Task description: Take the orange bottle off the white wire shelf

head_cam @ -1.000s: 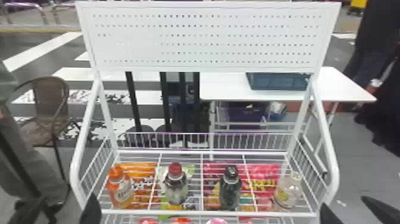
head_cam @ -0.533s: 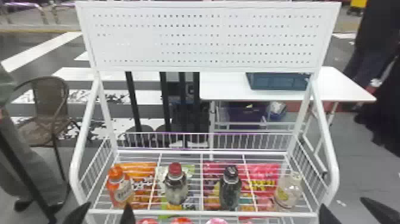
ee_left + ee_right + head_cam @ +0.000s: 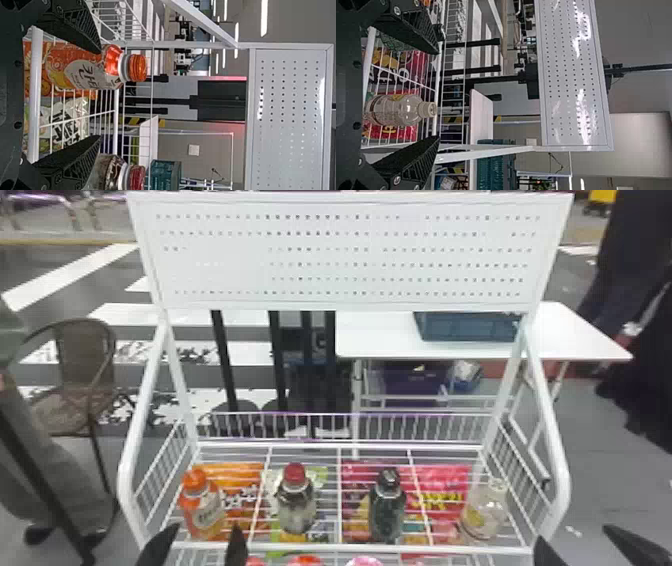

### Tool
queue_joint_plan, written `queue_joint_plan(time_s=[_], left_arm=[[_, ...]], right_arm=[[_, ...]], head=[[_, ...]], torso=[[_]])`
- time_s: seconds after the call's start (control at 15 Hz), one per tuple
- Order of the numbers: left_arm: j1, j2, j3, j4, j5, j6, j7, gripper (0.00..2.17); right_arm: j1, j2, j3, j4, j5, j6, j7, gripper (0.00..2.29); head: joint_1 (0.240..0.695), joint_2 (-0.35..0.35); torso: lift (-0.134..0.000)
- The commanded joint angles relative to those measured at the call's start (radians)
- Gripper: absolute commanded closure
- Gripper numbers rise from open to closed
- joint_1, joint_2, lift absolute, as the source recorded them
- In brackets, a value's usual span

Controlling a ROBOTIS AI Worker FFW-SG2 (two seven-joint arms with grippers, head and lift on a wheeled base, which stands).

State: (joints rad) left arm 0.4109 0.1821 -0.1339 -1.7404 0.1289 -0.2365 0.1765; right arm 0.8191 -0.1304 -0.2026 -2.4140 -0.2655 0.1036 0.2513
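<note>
Orange bottle (image 3: 202,510) stands at the far left of the wire shelf (image 3: 320,547), left gripper (image 3: 205,529) spread wide at it. Looks like line-up stage; next I'd centre, ease forward, then squeeze. Right gripper (image 3: 574,535) sits spread over at the right.

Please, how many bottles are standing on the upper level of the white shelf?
4, in a row from the robot's left to right: the orange bottle, the red-capped bottle, the black-capped bottle and the clear bottle. Others may be hidden lower down.
</note>
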Motion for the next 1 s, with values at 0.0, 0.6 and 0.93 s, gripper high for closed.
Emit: queue_joint_plan(time_s=[0.0, 0.6, 0.93], left_arm=[[-0.058, 0.007, -0.009, 0.076, -0.014, -0.003, 0.028, 0.15], [-0.219, 0.023, -0.023, 0.274, 0.0, -0.01, 0.06, 0.15], [-0.267, 0.025, -0.032, 0.295, 0.018, -0.007, 0.055, 0.17]], right_arm=[[0.0, 0.0, 0.0, -0.002, 0.0, 0.0, 0.0, 0.14], [0.003, 0.002, 0.0, 0.001, 0.011, 0.0, 0.002, 0.14], [0.008, 0.005, 0.002, -0.002, 0.015, 0.0, 0.002, 0.14]], head=[[0.499, 0.0], [0.499, 0.0], [0.499, 0.0]], torso=[[0.0], [0.0], [0.0]])
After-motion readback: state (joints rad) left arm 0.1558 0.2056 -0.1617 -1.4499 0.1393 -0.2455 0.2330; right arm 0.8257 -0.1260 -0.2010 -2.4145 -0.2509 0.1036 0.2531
